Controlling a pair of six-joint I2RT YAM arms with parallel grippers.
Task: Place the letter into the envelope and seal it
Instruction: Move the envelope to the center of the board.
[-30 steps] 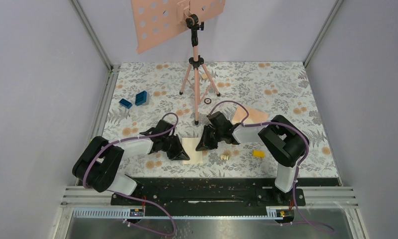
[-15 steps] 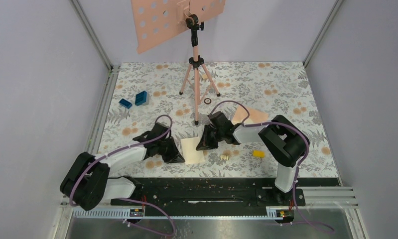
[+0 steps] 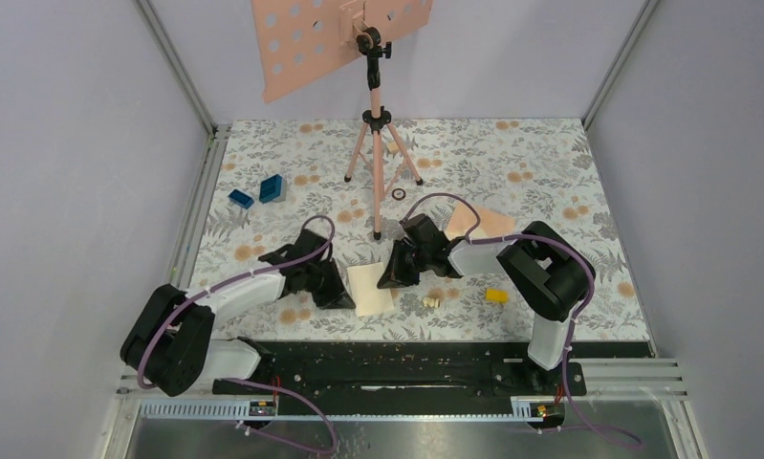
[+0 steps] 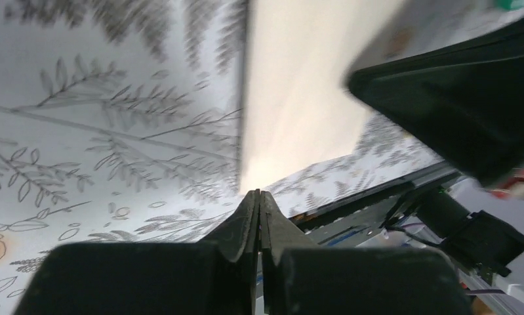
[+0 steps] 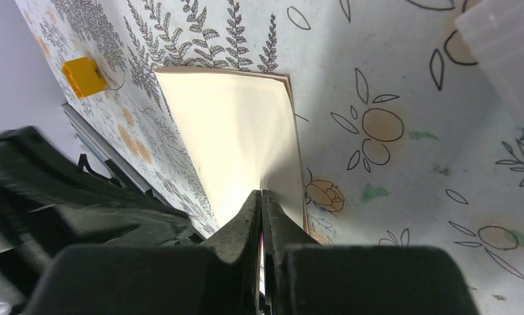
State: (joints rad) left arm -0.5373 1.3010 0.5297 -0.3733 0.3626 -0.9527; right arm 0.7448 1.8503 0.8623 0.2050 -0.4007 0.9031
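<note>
The letter [image 3: 372, 290] lies flat on the floral table between both grippers, cream side up, and seems folded double. My left gripper [image 3: 348, 302] is shut, its tips [image 4: 259, 194] at the letter's [image 4: 298, 85] near left corner, nothing visibly between them. My right gripper [image 3: 386, 283] is shut too, its tips [image 5: 262, 194] resting on the letter [image 5: 233, 131] near its right edge. The peach envelope [image 3: 483, 223] lies behind the right arm, partly hidden by it.
A pink tripod [image 3: 376, 143] carrying a perforated pink plate [image 3: 301, 43] stands at the back centre. Two blue blocks [image 3: 263, 191] sit at the left and a black ring [image 3: 399, 194] near the tripod. A yellow block [image 3: 496, 295] and a small cream piece [image 3: 432, 301] lie right of the letter.
The left arm's elbow has swung out to the left and lower, and its gripper has drawn slightly off the letter's left side. The right arm has not moved.
</note>
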